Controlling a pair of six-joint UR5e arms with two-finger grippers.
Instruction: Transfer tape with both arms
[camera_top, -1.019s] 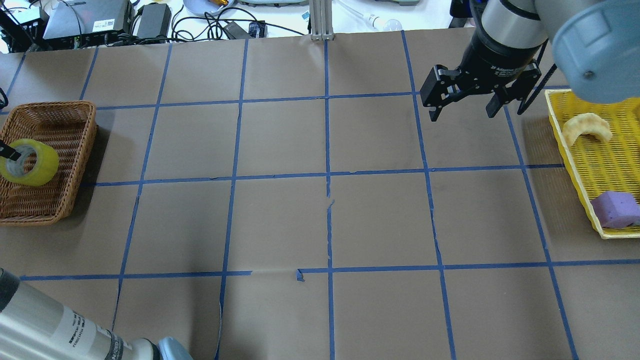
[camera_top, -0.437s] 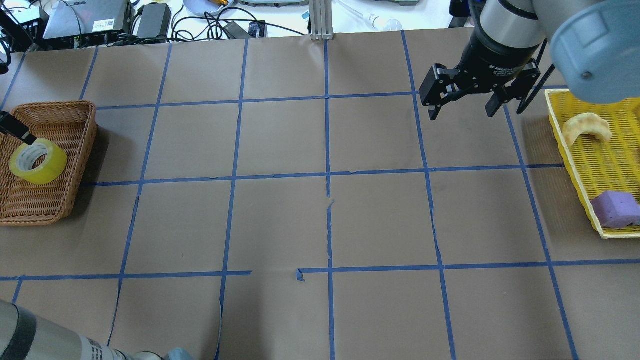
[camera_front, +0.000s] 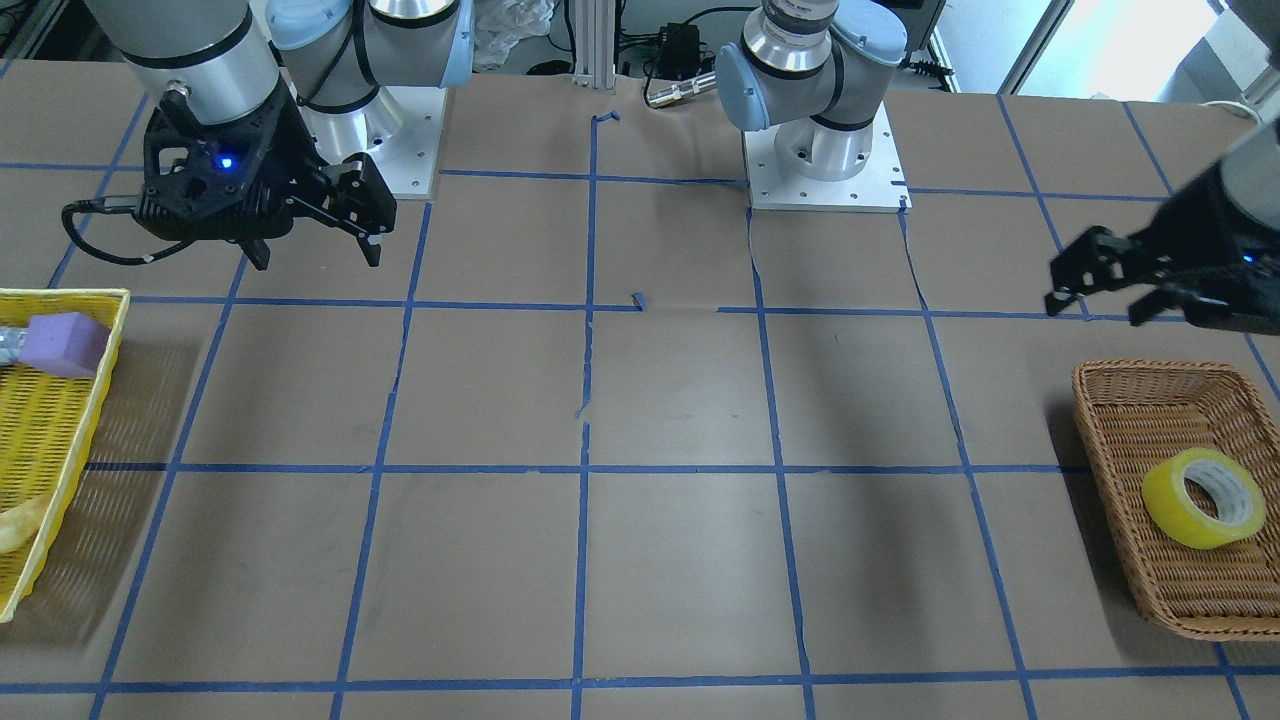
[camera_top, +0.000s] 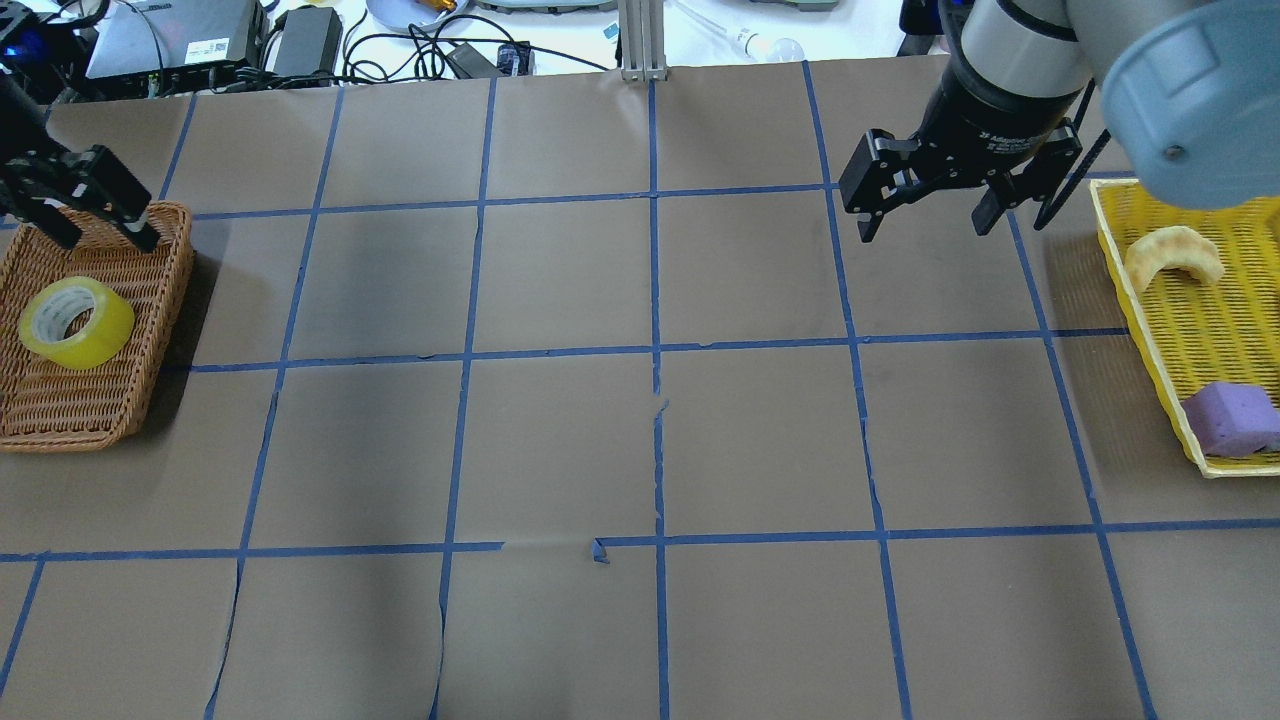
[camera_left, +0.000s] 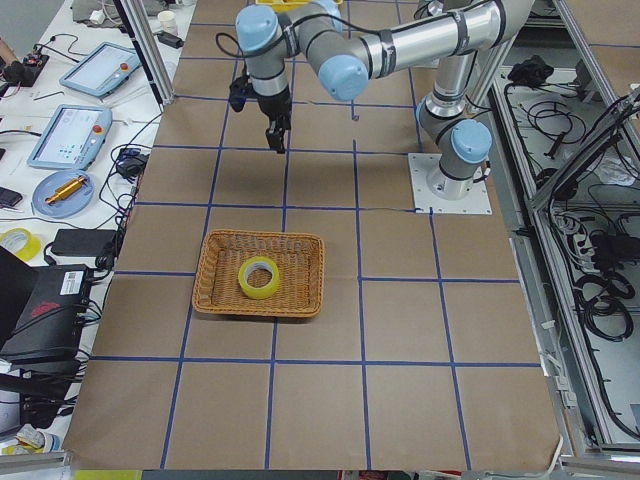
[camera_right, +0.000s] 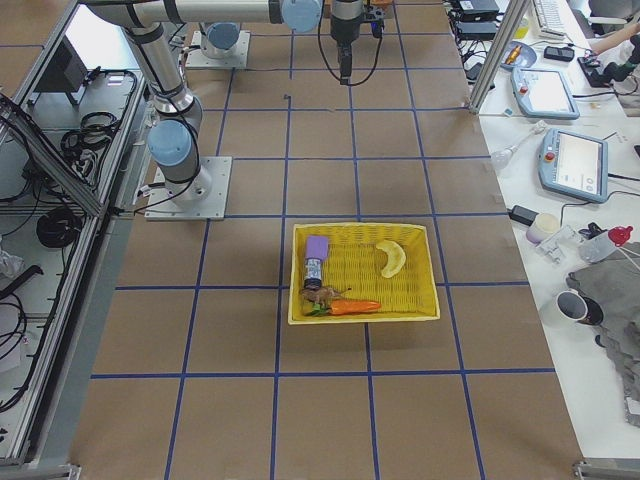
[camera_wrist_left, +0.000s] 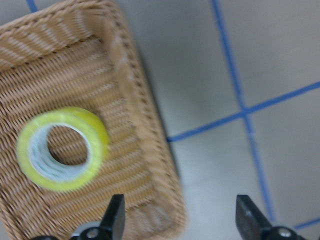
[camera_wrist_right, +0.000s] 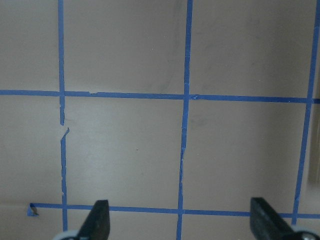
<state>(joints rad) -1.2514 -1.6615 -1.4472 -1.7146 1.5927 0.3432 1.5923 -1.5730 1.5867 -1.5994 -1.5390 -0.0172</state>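
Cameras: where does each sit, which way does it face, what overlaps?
Front-facing: across the table, facing the robot, steeply down; left gripper view-right, right gripper view-left.
Overhead: behind the robot, looking forward and down; both grippers.
Exterior left: table's left end, above tape in basket; left arm.
Exterior right: right end, above yellow tray; right arm.
Left wrist: down onto tape; own fingertips.
Right wrist: down onto grid lines; own fingertips.
Shared: front-facing and overhead both show tape and both grippers.
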